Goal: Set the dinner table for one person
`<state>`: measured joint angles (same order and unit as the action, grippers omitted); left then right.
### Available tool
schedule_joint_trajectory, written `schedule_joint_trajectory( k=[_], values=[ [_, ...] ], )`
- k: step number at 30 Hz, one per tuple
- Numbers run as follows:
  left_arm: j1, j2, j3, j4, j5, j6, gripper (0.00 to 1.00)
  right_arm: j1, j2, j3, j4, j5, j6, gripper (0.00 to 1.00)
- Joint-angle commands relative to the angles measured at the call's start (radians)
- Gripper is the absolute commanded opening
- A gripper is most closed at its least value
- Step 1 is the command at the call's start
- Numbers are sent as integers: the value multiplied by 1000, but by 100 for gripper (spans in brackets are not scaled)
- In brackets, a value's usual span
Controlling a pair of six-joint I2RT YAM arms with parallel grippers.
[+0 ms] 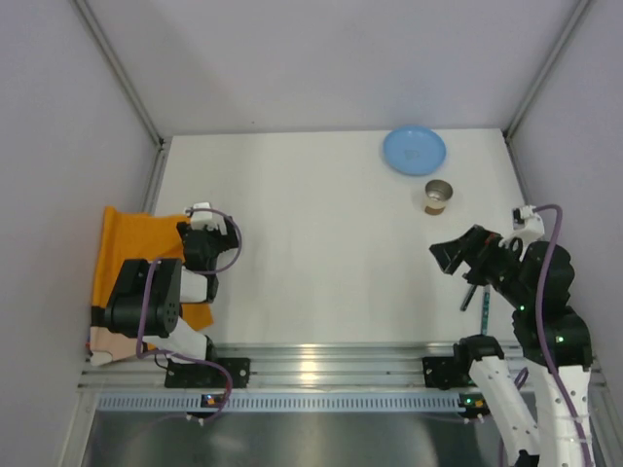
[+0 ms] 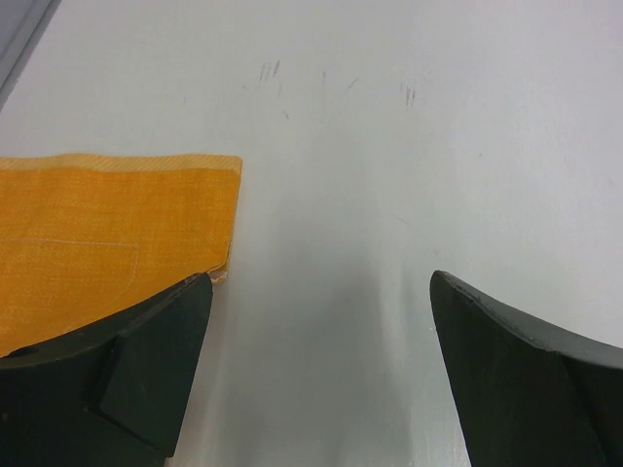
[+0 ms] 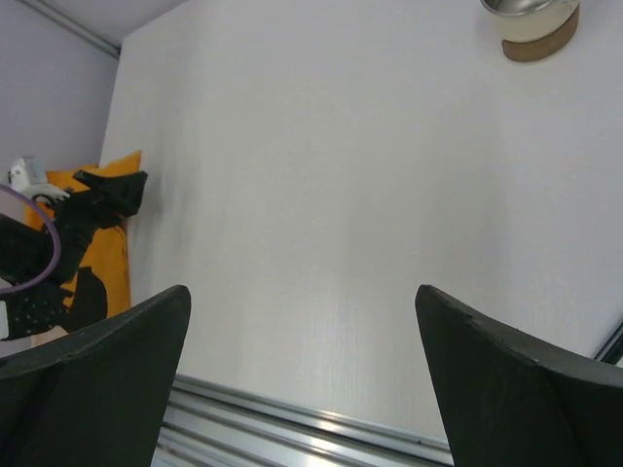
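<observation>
The dinner table (image 1: 321,224) is a plain white top. An orange placemat (image 1: 131,253) lies at its left edge, partly under my left arm. A blue plate (image 1: 414,150) and a small metal-lined cup (image 1: 438,196) sit at the far right. My left gripper (image 1: 201,243) is open and empty, low over the placemat's right edge; in the left wrist view (image 2: 319,282) one finger overlaps the placemat (image 2: 107,224) and bare table lies between the jaws. My right gripper (image 1: 456,255) is open, empty and raised above the table; it also shows in the right wrist view (image 3: 303,292).
A thin dark utensil (image 1: 471,295) lies on the table by the right arm, partly hidden by it. The cup (image 3: 531,24) shows at the top of the right wrist view, the placemat (image 3: 107,263) and left arm (image 3: 88,209) at its left. Grey walls enclose the table; an aluminium rail (image 1: 321,365) runs along the near edge.
</observation>
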<state>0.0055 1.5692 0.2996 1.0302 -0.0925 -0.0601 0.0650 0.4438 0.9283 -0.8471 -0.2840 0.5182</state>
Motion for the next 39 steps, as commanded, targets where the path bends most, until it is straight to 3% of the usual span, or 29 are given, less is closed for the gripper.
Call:
schedule_joint_trajectory(
  k=[1,7,22,24,27,29,31,35,36,39],
  values=[
    [-2,3,22,54,28,17,99,10,91,6,14,31,-44,100],
    [-2,2,21,54,28,19,99,29,190,61,40,117,-60,100],
    [-2,3,23,59,27,19,99,45,251,49,-30,118,-96,100],
    [-53,-6,12,89,-66,28,99,58,256,52,-33,118,-98,100],
    [-88,-138,111,-201,-98,46,99,76,259,64,-33,121,-101,100],
    [-95,-214,261,-478,-116,-27,99,84,250,69,-35,124,-103,100],
    [-93,-265,358,-623,-105,-114,99,98,231,69,-40,126,-101,100],
    [-93,-229,737,-1026,-183,-197,99,113,184,58,-63,128,-101,100],
    [-93,-210,806,-1221,-209,-233,99,116,164,57,-69,128,-101,100],
    [-84,-143,1002,-1483,-351,-276,99,119,121,63,-98,126,-95,100]
  ],
)
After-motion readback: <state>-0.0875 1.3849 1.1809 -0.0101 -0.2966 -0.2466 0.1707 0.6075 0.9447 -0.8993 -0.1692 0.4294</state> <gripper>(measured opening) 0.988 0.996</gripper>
